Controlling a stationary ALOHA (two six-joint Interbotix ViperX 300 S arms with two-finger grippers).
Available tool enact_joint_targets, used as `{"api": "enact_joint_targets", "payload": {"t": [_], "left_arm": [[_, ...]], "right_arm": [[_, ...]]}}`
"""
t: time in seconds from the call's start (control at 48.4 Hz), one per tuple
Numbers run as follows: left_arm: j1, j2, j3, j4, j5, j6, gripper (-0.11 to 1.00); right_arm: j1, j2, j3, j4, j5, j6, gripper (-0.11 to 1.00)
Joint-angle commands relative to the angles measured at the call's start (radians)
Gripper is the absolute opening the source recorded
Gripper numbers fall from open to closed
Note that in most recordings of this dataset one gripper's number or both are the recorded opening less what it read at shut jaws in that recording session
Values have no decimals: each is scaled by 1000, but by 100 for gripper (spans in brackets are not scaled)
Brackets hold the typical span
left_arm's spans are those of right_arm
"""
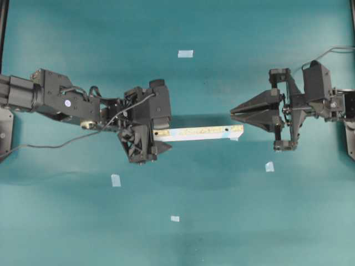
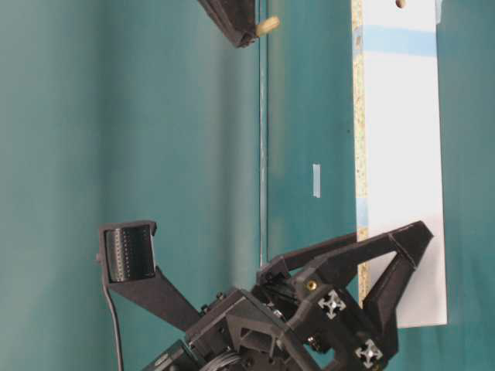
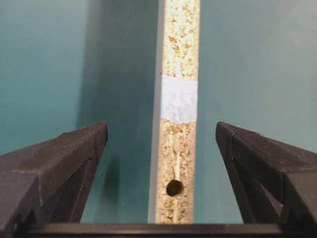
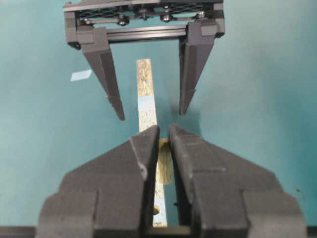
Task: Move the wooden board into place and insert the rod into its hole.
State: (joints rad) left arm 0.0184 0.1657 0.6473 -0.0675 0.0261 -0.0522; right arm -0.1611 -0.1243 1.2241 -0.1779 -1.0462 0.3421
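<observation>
Left claw (image 1: 145, 145) spread astride wooden board (image 1: 199, 133), teal tabletop (image 1: 222, 210), tape squares (image 1: 185, 54)

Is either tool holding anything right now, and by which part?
The right tool grips the rod by one end; the other end pokes out past its tips. The left tool is open, straddling the wooden board without touching it.

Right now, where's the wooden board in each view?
Overhead: wooden board lies across the centre.
Table-level: wooden board runs down the right side.
Left wrist: wooden board centred, speckled edge up.
Right wrist: wooden board centred, running away upward.
Shared landmark: open left pincer straddling one end.
</observation>
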Motion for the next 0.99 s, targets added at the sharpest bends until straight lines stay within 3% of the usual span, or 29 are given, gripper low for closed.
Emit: {"api": "enact_joint_targets", "payload": {"t": [0.0,0.269,0.434,0.578,0.723,0.971], "left_arm": [[8,-14,-17,2,-9,2,91],[5,35,-44,3,-63,3,91],[5,58,-69,3,-63,5,82],[3,66,-67,3,-61,5,61],[2,64,-63,2,-61,5,22],[0,66,-61,3,-61,5,21]], "right_arm": [[-6,2,-3,5,-28,-2,11],[-34,44,-6,5,-77,-2,11],[-37,54,-11,5,-78,-2,11],[-37,54,-12,5,-78,-3,11],[-37,58,-12,6,-81,-3,11],[-37,112,-14,6,-163,-3,11]]}}
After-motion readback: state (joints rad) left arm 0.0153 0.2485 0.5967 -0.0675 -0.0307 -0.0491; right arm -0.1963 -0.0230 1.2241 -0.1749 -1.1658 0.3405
